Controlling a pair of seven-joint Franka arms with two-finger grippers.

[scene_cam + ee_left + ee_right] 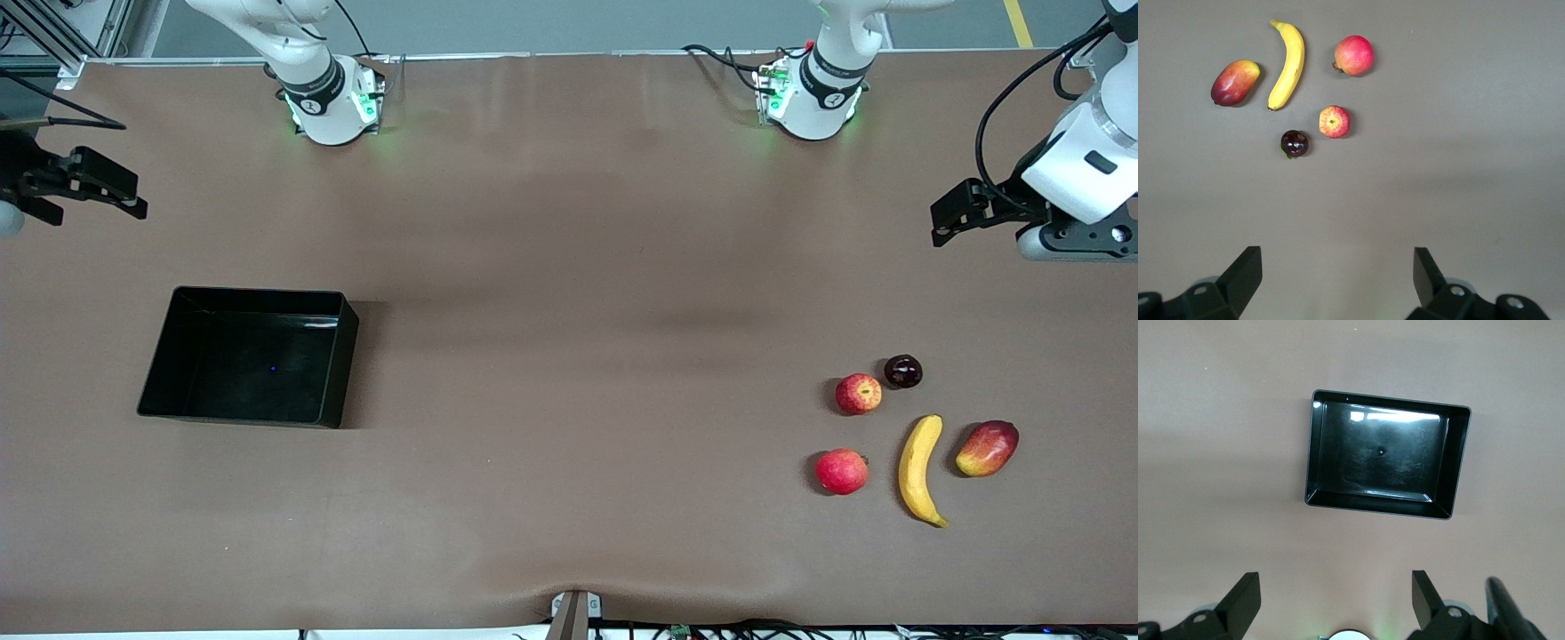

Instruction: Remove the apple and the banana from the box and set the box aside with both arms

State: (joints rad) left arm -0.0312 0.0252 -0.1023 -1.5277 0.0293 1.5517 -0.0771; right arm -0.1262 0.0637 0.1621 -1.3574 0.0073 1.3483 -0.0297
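The box (249,357) sits empty toward the right arm's end of the table. The apple (858,394) and banana (919,470) lie on the table toward the left arm's end. The left gripper (1338,280) and right gripper (1336,603) hover released, holding nothing.

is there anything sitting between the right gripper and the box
Nothing visible does. The box lies empty and alone on the table toward the right arm's end. The right gripper, fingers open, hangs above the table's edge there, with only bare table between them. All the fruit lies toward the left arm's end.
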